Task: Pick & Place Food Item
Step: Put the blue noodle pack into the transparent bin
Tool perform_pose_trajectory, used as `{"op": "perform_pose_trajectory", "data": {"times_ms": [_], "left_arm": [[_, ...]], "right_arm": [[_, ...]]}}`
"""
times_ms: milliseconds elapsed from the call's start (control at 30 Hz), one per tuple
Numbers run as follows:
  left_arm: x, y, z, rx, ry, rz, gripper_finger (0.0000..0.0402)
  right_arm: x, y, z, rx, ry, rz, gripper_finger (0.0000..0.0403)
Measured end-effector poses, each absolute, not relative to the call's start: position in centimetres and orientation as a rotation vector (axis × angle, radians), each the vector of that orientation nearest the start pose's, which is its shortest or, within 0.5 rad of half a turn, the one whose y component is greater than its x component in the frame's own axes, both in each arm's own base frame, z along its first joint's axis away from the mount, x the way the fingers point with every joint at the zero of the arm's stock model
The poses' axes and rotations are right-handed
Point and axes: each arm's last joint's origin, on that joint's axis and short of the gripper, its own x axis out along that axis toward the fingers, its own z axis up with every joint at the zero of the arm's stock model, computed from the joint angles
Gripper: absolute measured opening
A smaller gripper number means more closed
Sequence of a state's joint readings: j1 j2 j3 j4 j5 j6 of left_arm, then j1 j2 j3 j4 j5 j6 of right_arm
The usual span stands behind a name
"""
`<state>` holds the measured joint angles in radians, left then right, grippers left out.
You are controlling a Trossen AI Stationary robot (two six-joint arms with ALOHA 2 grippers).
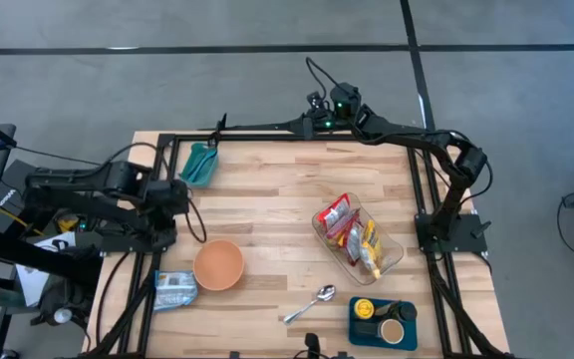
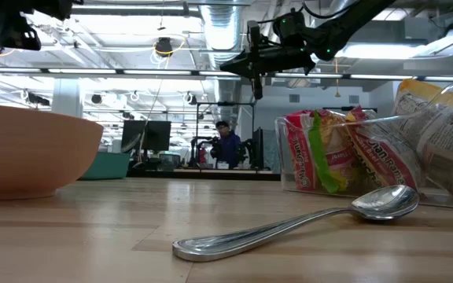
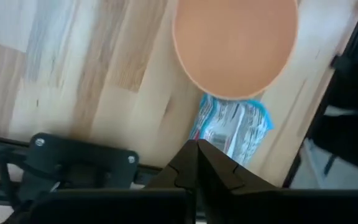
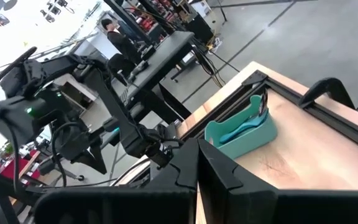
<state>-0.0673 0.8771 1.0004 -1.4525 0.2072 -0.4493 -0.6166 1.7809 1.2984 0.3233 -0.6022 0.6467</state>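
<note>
- Pale wooden planks made up the table (image 1: 267, 209), framed by black rails and standing on a grey floor; beyond it the low view showed a workshop with ceiling ducts, monitors and a person in dark blue at a far bench.
- Seen from above, a clear tub (image 1: 358, 239) of snack packets (image 1: 339, 214) sat at about three o'clock from the table's middle, its long axis running from ten o'clock to four o'clock.
- Print on the packets showed red, yellow and green, but few words could be read.
- An orange bowl (image 1: 218, 264) sat between eight and nine o'clock, with a blue-and-silver packet (image 1: 175, 289) just beside it at the table's edge; its print was unreadable.
- A spoon (image 1: 310, 304) lay at six o'clock, bowl end pointing to two o'clock.
- A teal tray (image 1: 199, 164) stood at eleven o'clock, a blue tray (image 1: 382, 322) with a yellow lid at five o'clock.
- The left gripper (image 3: 197, 155) hung over the left edge, fingers together, holding nothing.
- The right gripper (image 4: 197, 155) hung above the far edge, fingers together, empty.
</note>
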Motion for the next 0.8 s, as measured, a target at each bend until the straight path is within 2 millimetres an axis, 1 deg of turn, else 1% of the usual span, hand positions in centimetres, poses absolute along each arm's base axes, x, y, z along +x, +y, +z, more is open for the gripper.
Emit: {"op": "perform_pose_trajectory", "data": {"times_ms": [100, 167, 400, 533, 667, 800], "left_arm": [[11.1, -2.2, 30.0, -0.405, 1.391, 0.027, 0.0001], [11.0, -2.7, 29.5, -0.367, 1.42, -0.007, 0.0001], [10.2, -4.5, 26.4, -0.29, 1.549, -0.046, 0.0001], [10.3, -5.6, 25.2, -0.279, 1.536, -0.092, 0.0001], [10.5, -6.9, 24.7, -0.249, 1.488, -0.192, 0.0001], [10.4, -7.8, 24.3, -0.25, 1.461, -0.238, 0.0001]], "right_arm": [[34.4, -22.4, 28.6, 0.739, 0.125, -0.057, 0.0], [34.4, -22.4, 28.6, 0.739, 0.125, -0.057, 0.0], [34.4, -22.4, 28.6, 0.74, 0.126, -0.058, 0.0], [34.4, -22.4, 28.6, 0.74, 0.127, -0.058, 0.0], [34.4, -22.4, 28.6, 0.74, 0.127, -0.058, 0.0], [34.4, -22.4, 28.6, 0.74, 0.126, -0.058, 0.0]]}}
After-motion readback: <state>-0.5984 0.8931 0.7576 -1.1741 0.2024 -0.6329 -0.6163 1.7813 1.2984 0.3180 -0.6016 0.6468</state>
